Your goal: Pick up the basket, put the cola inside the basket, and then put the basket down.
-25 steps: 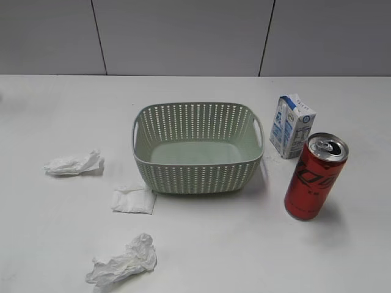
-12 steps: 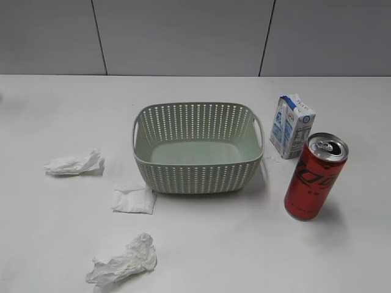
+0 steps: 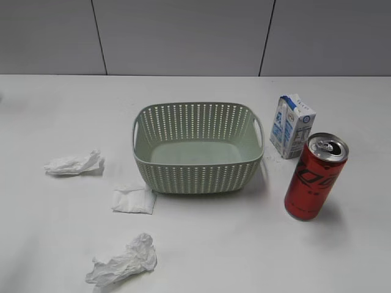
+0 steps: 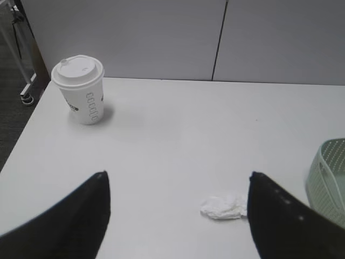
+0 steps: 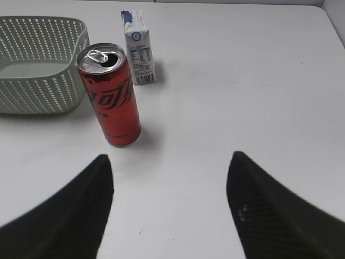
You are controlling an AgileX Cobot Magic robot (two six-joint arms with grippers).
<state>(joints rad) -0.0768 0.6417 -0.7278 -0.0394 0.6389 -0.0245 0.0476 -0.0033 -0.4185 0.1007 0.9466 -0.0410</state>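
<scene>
The sage-green basket (image 3: 198, 149) stands empty in the middle of the table; it also shows in the right wrist view (image 5: 38, 65), and its edge shows in the left wrist view (image 4: 330, 178). The red cola can (image 3: 315, 177) stands upright to the basket's right, also seen in the right wrist view (image 5: 110, 102). My left gripper (image 4: 178, 178) is open and empty above bare table, left of the basket. My right gripper (image 5: 170, 159) is open and empty, near side of the can. Neither gripper shows in the exterior view.
A white-and-blue milk carton (image 3: 292, 126) stands behind the can. Three crumpled tissues (image 3: 74, 163) (image 3: 133, 199) (image 3: 122, 261) lie left and in front of the basket. A white paper cup (image 4: 80, 89) stands at the table's far left.
</scene>
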